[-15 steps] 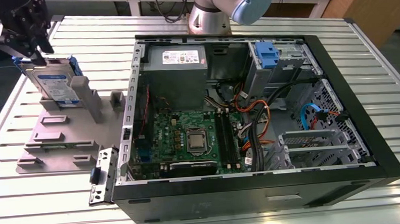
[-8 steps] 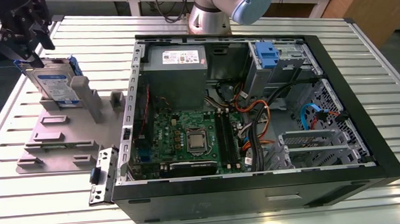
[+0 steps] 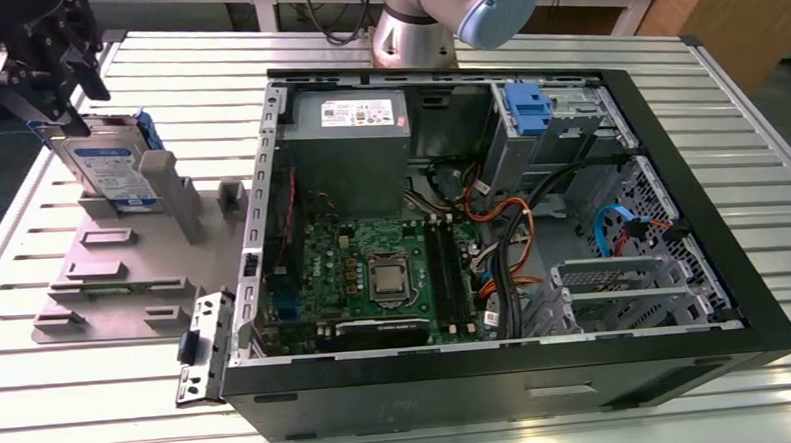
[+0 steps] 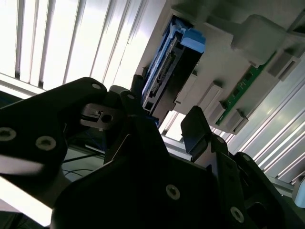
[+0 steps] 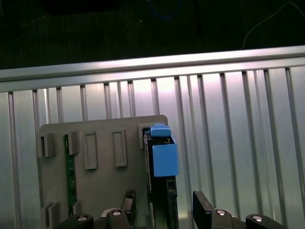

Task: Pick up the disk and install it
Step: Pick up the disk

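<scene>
— Where's the disk [image 3: 110, 169]?

— On edge in a slot of the grey stand [image 3: 117, 264]. The stand lies on the table [image 3: 710, 98] at the exterior view's left, just beside the open case [image 3: 509, 377]. A blue bracket frames the disk.

— And the pincer [image 3: 46, 107]?

— Right over the disk's upper end. In the first wrist view the pincer [image 5: 163, 194] is spread, with a finger on either side of the disk [image 5: 164, 157] and a gap showing on both sides. It grips nothing.

— Does the second wrist view agree?

— There the pincer [image 4: 164, 105] reaches toward the disk [image 4: 174, 67]. I can't tell from that view whether it touches.

— Anything else in the stand [image 5: 102, 191]?

— A green board [image 5: 70, 176] on edge in another slot, well apart from the disk.

— The case?

— It lies on its side with the motherboard [image 3: 371, 273] showing. A blue-handled carrier [image 3: 527, 111] sits atop a grey cage [image 3: 513, 156] in a far corner. The arm [image 3: 421, 25] rises behind the case.
</scene>
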You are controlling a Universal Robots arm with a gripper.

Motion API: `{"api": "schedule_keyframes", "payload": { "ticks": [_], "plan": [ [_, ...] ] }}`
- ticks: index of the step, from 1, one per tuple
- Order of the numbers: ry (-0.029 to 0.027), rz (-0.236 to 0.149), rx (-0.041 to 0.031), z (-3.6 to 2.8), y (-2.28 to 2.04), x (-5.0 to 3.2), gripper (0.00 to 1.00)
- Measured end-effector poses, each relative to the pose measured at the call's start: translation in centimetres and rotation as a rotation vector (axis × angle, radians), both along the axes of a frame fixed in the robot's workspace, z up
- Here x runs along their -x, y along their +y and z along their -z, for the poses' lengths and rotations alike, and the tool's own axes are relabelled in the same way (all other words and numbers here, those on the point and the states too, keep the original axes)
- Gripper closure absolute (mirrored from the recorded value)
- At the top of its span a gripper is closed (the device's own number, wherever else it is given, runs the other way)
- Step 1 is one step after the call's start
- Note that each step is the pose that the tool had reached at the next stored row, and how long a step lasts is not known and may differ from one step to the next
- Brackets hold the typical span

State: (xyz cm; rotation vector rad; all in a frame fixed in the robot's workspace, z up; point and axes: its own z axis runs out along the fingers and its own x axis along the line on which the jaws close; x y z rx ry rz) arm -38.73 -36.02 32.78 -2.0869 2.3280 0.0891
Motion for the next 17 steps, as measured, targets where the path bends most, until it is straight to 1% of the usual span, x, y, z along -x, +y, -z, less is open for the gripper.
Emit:
{"api": "schedule_keyframes", "payload": {
  "ticks": [8,17],
  "plan": [
    [-0.0028,-0.030,-0.0007,0.24,0.00,0.29,0.41],
    [-0.0082,-0.079,-0.0036,1.11,0.00,0.46,0.41]
  ]
}}
